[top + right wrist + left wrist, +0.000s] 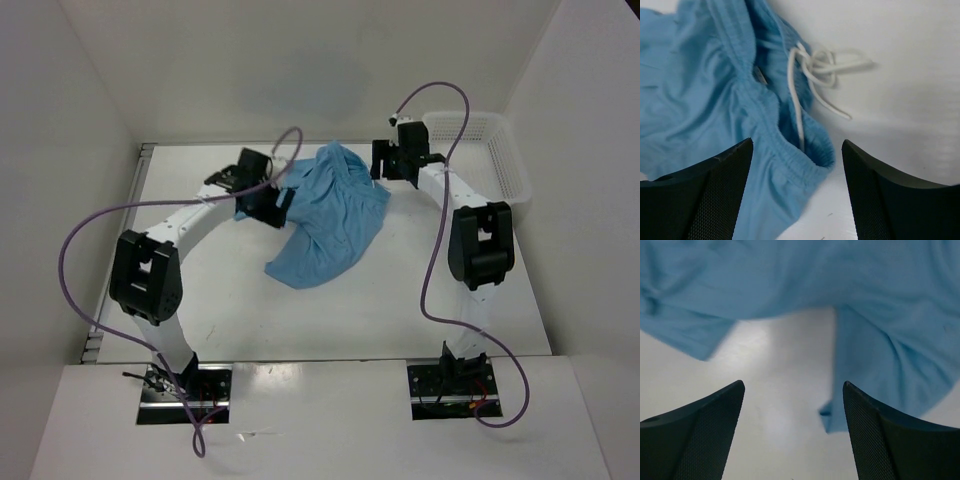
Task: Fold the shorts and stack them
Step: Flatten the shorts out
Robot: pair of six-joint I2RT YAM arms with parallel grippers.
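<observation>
Shorts [330, 215] crumpled between both grippers: waistband end toward right gripper [797, 142], leg end beside left gripper [792, 385]. Right fingers apart, waistband corner and drawstring [812, 70] just ahead. Left fingers apart, leg fabric just ahead.

Plain white bench [330, 320] boxed in by white walls [300, 60] on three sides, soft even light, white mesh basket [512, 165] in the far right corner.
</observation>
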